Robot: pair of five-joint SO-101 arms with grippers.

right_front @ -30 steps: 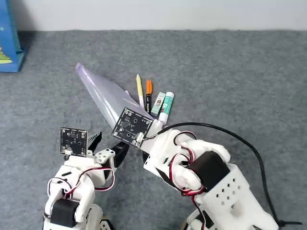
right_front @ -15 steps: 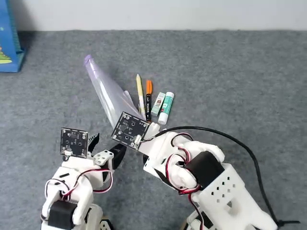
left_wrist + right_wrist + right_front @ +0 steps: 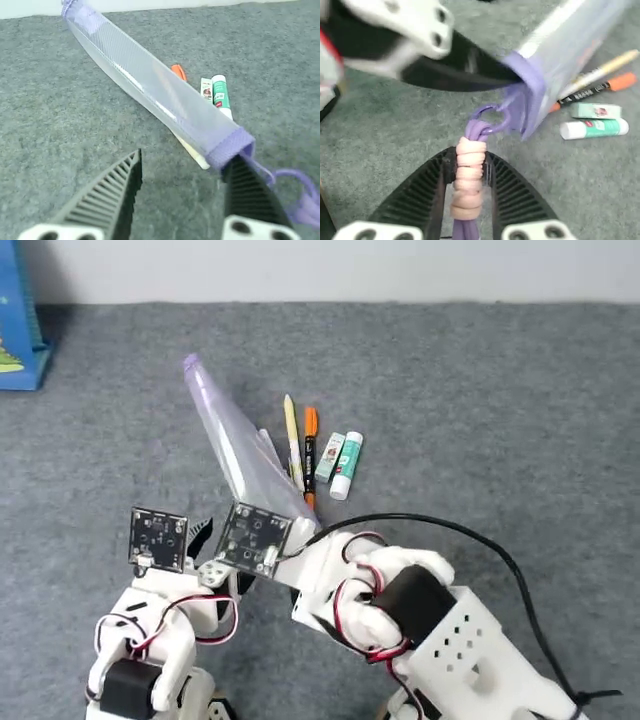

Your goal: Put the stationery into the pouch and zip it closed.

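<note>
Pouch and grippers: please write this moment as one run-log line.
right gripper: shut on pull cord | left gripper: open, beside pouch end | stationery: lying outside pouch

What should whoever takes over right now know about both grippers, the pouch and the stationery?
Right gripper: shut on the pouch's zip cord.
Left gripper: open, close beside the pouch's near end, not clamping it.
Pouch: runs from the grippers out across the grey mat; I cannot tell whether its zip is open.
Pencil, marker, eraser, glue stick: side by side on the mat next to the pouch.
Done: nothing packed yet.
Left: load all four, then zip shut.
</note>
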